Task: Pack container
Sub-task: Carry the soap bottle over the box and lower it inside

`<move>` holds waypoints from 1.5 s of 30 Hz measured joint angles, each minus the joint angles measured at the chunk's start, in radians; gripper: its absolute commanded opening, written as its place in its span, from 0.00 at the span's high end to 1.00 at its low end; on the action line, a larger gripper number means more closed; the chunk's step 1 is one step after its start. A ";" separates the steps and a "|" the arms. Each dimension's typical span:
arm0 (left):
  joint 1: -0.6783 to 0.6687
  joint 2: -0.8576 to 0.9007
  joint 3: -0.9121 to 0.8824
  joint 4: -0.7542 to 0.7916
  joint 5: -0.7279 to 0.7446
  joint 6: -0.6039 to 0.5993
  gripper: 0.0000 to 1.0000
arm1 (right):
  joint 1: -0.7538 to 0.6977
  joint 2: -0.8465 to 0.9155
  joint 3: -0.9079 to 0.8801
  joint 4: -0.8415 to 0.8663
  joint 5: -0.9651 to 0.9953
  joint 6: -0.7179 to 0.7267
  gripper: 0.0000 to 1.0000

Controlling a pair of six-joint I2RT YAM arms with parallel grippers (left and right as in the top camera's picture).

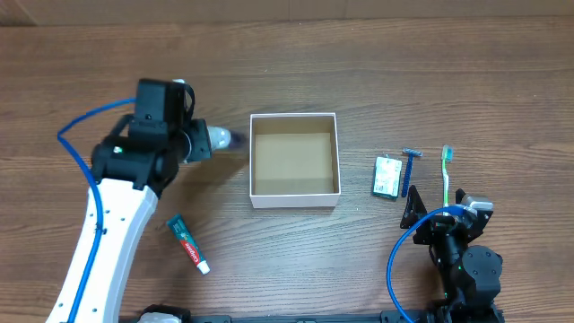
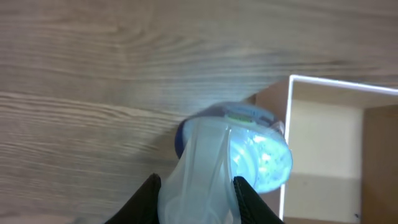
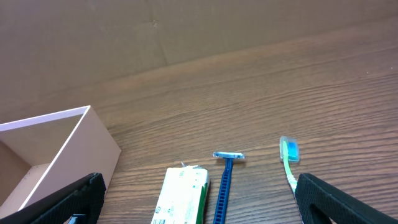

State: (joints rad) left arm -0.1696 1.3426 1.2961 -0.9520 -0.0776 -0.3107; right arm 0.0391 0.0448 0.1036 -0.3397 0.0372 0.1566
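The container (image 1: 294,197), a white-walled square box with a brown inside, sits mid-table and looks empty; its wall also shows in the left wrist view (image 2: 290,106) and the right wrist view (image 3: 93,146). My left gripper (image 1: 208,140) is shut on a translucent pale blue bottle (image 2: 230,162) and holds it just left of the container's left wall. My right gripper (image 1: 437,208) is open and empty at the table's lower right, in front of a green-and-white packet (image 1: 387,177), a blue razor (image 1: 409,168) and a green toothbrush (image 1: 446,175).
A toothpaste tube (image 1: 189,244) lies at the lower left, beside the left arm. The packet (image 3: 181,196), the razor (image 3: 225,180) and the toothbrush (image 3: 289,162) lie between the right gripper's fingers in the right wrist view.
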 measured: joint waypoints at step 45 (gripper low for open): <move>-0.412 0.339 0.315 -0.158 -0.188 0.033 0.92 | 0.000 0.000 0.000 -0.001 0.000 0.000 0.00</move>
State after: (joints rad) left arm -0.5819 1.6814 1.6112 -1.1099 -0.2657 -0.2779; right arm 0.0391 0.0448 0.1036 -0.3405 0.0372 0.1570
